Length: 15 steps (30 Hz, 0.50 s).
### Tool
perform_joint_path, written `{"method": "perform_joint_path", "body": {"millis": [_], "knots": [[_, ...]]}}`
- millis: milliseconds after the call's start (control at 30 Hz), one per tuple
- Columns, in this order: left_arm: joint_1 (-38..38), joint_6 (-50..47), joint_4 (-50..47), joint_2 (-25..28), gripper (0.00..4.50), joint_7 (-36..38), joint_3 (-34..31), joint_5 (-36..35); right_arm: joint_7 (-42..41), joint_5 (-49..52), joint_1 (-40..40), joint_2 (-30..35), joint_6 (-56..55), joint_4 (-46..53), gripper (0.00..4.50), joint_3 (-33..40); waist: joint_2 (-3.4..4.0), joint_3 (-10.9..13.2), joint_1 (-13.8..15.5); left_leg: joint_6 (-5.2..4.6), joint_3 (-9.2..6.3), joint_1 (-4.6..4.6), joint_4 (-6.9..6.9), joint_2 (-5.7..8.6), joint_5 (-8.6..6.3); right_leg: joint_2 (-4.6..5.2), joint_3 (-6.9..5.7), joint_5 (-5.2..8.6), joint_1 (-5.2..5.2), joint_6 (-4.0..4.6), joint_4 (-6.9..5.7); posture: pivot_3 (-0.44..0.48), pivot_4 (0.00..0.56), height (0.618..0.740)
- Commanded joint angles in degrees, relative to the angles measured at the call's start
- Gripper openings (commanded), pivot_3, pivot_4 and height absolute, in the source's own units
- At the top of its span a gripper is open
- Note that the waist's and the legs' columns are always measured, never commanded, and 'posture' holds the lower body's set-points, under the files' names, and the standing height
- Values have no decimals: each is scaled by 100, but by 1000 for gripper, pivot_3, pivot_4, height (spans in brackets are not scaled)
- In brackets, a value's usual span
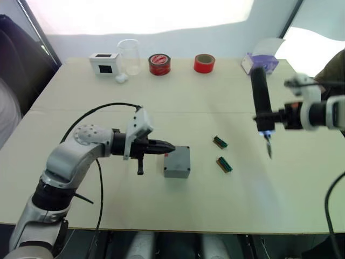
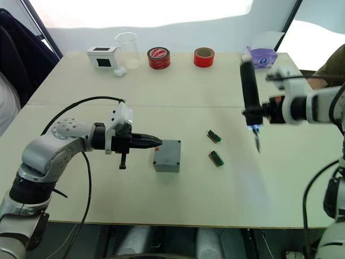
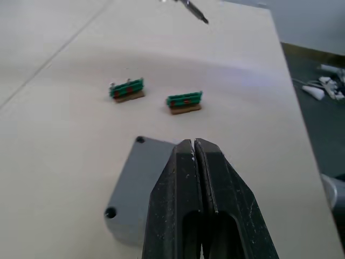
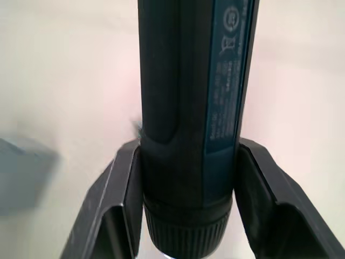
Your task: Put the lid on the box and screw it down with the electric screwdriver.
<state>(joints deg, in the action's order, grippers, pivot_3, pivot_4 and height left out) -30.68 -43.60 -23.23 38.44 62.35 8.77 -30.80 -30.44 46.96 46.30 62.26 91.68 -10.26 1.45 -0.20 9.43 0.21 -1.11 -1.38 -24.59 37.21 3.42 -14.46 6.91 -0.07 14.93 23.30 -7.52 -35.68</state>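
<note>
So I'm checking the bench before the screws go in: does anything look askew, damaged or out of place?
Nothing stands out. The lid sits flat and square on the box, with the shut left gripper at its edge. The right gripper holds the electric screwdriver upright off to the side. Two small green parts lie loose on the table.

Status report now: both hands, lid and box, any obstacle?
Left hand shut, tips over lid on box. Right hand holds electric screwdriver upright, off to the side. Two green parts lie between.
</note>
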Motion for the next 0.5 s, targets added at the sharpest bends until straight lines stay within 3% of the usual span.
{"method": "perform_joint_path", "body": {"millis": [33, 133, 500], "knots": [[51, 70, -385, 133, 0, 104, 162, -52, -569, -379, -40, 324, -291, -340, 1762, -467, 19, 11, -50, 0, 1, 1, 0, -1, 0, -1, 0, 0, 0, 0, -1, 0, 150, 740], [79, 87, -454, 165, 0, 70, 210, -42, -841, -693, -7, 335, -482, -612, 1762, -872, 46, 29, -109, 0, 4, 0, 1, -2, 1, -4, 2, 0, 9, -1, -14, 0, 150, 740], [184, 23, -555, 155, 0, -194, 263, -32, -1582, -1490, -19, 252, -837, -1155, 1762, -1653, 42, 31, -62, 2, 3, 1, 17, -5, 2, -12, 1, 1, 6, -3, -28, 0, 150, 740]]}}
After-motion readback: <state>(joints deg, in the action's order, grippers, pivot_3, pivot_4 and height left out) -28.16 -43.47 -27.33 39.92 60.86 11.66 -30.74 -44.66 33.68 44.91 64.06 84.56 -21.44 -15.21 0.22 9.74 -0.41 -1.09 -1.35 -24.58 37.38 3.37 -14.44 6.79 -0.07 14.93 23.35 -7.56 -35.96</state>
